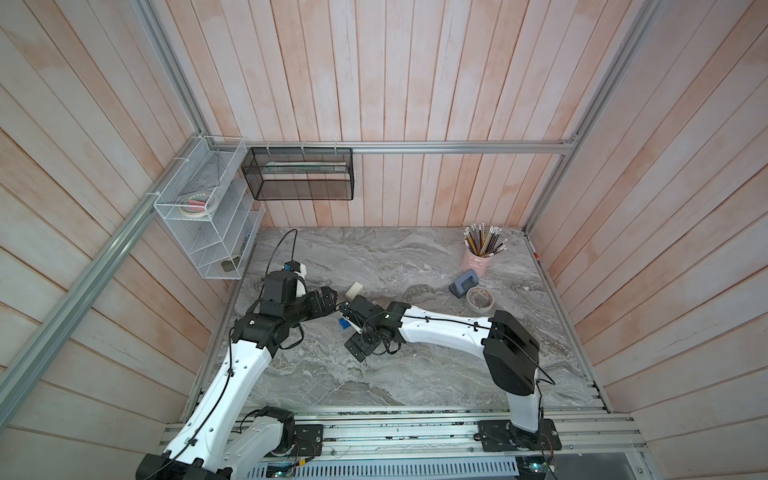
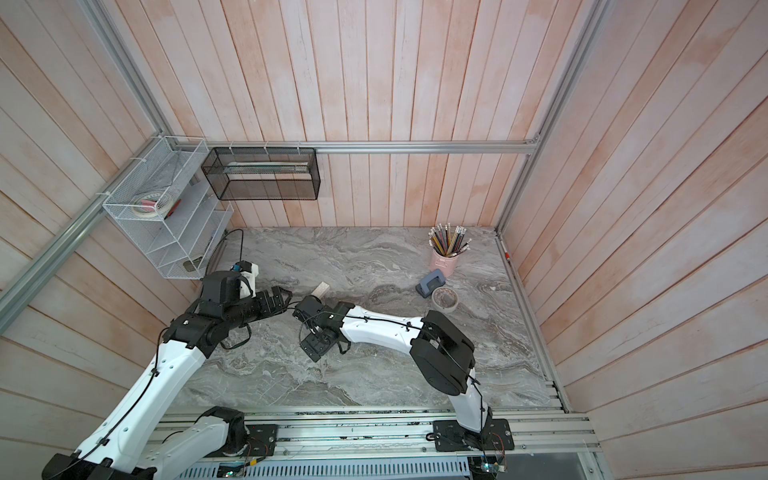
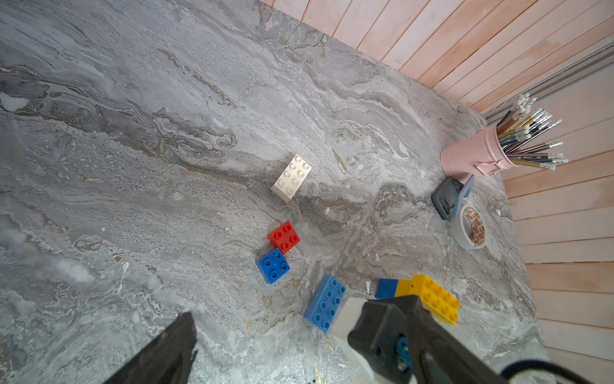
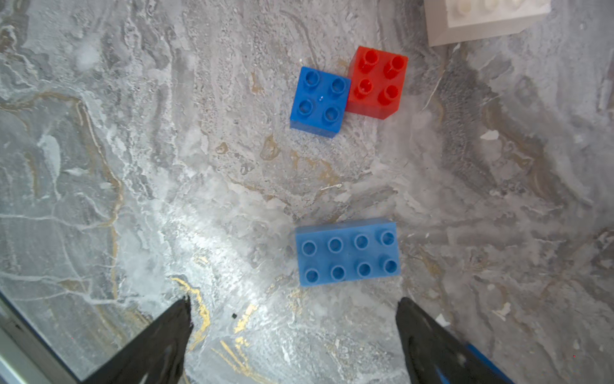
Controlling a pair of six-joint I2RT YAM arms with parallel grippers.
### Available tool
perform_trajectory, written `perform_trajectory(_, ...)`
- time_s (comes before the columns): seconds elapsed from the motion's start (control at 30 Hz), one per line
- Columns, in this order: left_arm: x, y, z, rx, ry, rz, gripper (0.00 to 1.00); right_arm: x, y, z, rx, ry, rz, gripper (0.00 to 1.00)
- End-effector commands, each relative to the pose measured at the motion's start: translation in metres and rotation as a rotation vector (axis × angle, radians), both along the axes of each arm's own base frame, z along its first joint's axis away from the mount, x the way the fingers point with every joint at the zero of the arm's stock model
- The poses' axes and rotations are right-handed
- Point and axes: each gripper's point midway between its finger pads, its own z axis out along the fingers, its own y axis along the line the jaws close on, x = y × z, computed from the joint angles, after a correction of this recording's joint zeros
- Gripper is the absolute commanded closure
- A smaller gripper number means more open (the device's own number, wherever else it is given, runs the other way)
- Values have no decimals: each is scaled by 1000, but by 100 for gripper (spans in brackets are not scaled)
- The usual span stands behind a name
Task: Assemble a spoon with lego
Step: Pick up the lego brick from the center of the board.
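The right gripper (image 4: 295,301) stood with jaws spread wide and nothing between them, low over the table (image 4: 116,173); the blue oblong brick (image 4: 347,252) lay just ahead of its fingertips, untouched and nearer one finger than the other. The left gripper (image 2: 284,299) was also wide apart and empty, close beside the right one.

Further out, a blue square brick (image 4: 319,101) touched a red square brick (image 4: 377,83); a white oblong brick (image 3: 291,178) lay apart from both. The spoon was not yet whole; only a joined blue-and-yellow stem (image 3: 425,294) lay on the table near the blue oblong.

Step in hand, as judged: taking up the first head brick. The next move would call for centring the oblong between the jaws, closing squarely on it, then pressing it onto the stem with the studs aligned.

Containers:
- A pink cup (image 1: 473,264) held pencils (image 1: 484,241).
- A white wire rack (image 1: 208,249) on the wall held a tape roll (image 1: 195,205) in its top tier.
- A black mesh basket (image 1: 299,191) held something long and pale, not identifiable.
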Motion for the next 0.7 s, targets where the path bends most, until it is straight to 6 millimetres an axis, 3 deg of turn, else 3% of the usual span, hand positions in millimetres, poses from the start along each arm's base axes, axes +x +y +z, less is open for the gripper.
perform_trajectory(0.0,-4,3,-6,22,5,-8,0,6,-9,-6,-58,19,18,3)
perform_trajectory(0.13,-5,3,-7,22,2,-9,0,4,-11,-11,-72,45,10,7)
perform_trajectory(0.33,-5,3,-6,24,-8,-11,0,-18,3,-7,50,201,-69,17)
perform_trajectory(0.67,-8,5,-5,37,-19,-21,0,-35,-7,-41,61,313,-199,18)
